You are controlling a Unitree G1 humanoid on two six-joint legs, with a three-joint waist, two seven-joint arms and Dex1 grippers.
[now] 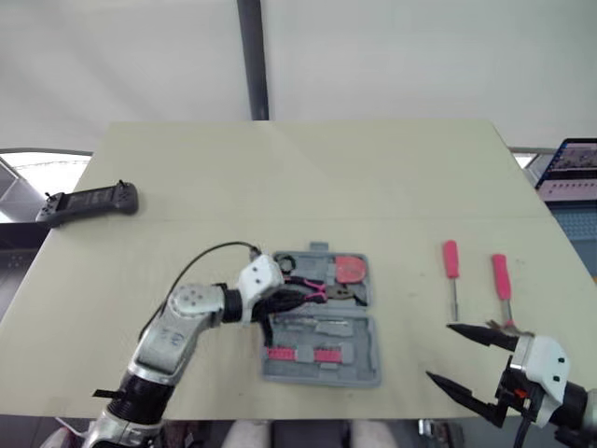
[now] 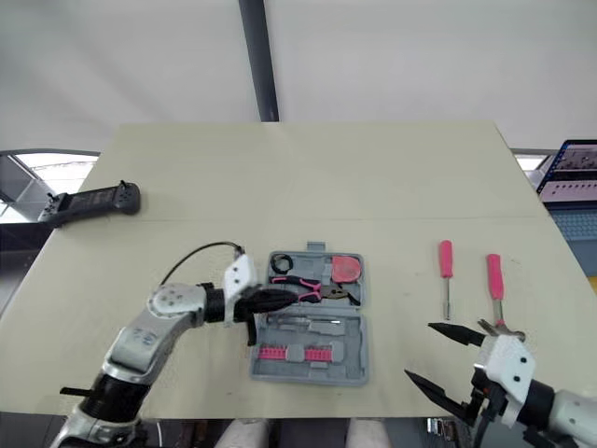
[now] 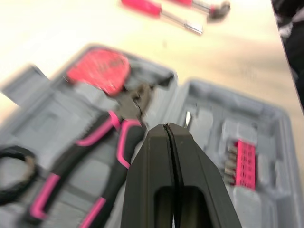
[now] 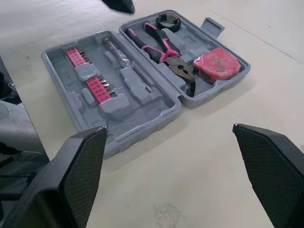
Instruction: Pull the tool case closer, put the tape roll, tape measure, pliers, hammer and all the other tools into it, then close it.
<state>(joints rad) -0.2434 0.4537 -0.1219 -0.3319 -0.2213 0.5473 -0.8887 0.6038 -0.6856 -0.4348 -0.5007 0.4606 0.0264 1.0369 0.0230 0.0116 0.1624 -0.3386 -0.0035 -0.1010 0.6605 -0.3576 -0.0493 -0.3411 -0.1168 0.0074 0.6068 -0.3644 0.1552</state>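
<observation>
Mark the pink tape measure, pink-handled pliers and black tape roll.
Pink tape measure [image 4: 217,63], right wrist view, top face.
Pink-handled pliers [image 4: 176,62], right wrist view, pivot.
Black tape roll [image 4: 169,27], right wrist view, rim.

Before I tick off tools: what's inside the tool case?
Inside: pliers, red tape measure, black tape roll, pink bit strips, slim screwdriver. From the head, the left hand covers part of the pliers' handles.

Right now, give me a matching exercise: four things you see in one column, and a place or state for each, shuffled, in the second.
1. pliers
2. pink-handled screwdriver
3. black controller
4. right end effector

A. open
B. on the table, right of the tool case
C. inside the tool case
D. near the table's left edge

Pairs: 1-C, 2-B, 3-D, 4-A.
</observation>
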